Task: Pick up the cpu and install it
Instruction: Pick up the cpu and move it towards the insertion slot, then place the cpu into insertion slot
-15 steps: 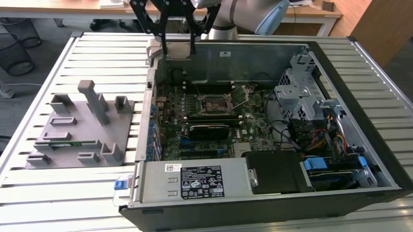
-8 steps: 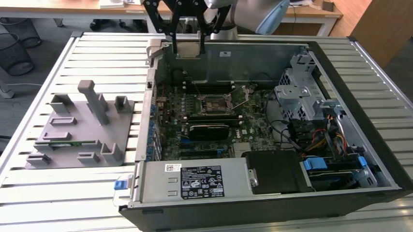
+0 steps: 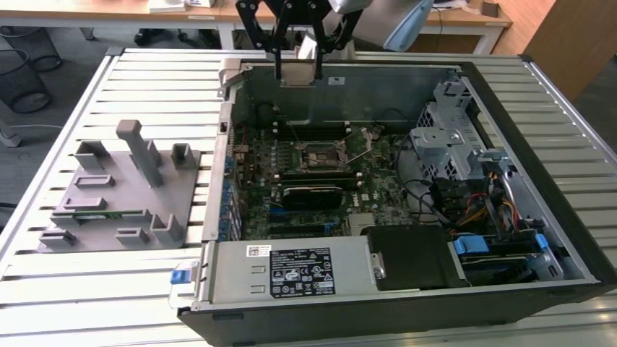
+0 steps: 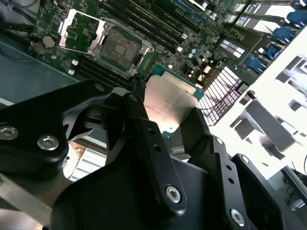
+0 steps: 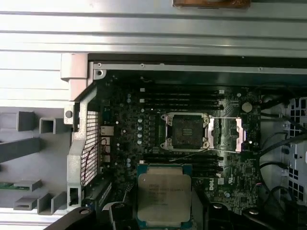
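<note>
Clenched on the cpu (image 5: 164,194), the claw (image 3: 299,72) hangs in the air above the open computer case (image 3: 540,144), well apart from the cpu socket (image 3: 323,155) and higher than it; in the exterior view it sits over the case wall farthest from the camera, beyond the socket. Black fingers (image 4: 144,129) press the chip from two opposite sides, and its silver-grey metal top faces the first wrist view, with a thin green edge showing around it. The chip is held clear of the socket rather than over it, touching nothing on the motherboard (image 5: 124,124). That socket stands uncovered, its metal load plate (image 5: 225,134) swung open and lying just beside it. Rows of memory slots (image 5: 182,98) run along two sides of the socket. To the exterior view's left of the socket, outside the case, a grey holder tray (image 3: 121,195) with upright blocks lies on the slatted table (image 3: 144,79). On the near side of the socket, a labelled power supply (image 3: 289,271) fills the case's front corner.
</note>
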`<move>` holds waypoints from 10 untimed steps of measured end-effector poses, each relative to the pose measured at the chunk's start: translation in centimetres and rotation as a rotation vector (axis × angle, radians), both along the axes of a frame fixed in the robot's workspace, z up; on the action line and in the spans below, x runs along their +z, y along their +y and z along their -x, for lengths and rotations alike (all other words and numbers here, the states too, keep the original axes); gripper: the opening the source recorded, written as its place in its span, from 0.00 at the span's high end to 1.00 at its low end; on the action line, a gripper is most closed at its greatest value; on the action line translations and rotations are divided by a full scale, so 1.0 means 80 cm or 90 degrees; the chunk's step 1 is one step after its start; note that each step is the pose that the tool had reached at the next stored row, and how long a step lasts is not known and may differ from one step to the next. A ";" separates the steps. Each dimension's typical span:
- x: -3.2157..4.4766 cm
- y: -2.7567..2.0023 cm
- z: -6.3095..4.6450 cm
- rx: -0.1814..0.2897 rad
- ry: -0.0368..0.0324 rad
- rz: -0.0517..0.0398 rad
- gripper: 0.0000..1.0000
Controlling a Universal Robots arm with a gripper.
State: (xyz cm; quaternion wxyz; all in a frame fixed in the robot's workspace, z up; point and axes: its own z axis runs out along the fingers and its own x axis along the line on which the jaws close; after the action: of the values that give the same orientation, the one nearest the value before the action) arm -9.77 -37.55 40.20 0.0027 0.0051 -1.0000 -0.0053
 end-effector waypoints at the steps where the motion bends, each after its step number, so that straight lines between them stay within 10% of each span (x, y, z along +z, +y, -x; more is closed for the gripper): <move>1: -0.0004 0.0011 -0.002 0.000 0.0000 0.0000 0.46; 10: -0.0039 0.0077 -0.027 0.000 0.0001 0.0001 0.46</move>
State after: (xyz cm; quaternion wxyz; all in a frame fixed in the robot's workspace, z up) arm -7.57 -36.94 39.88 0.0028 0.0052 -1.0000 -0.0052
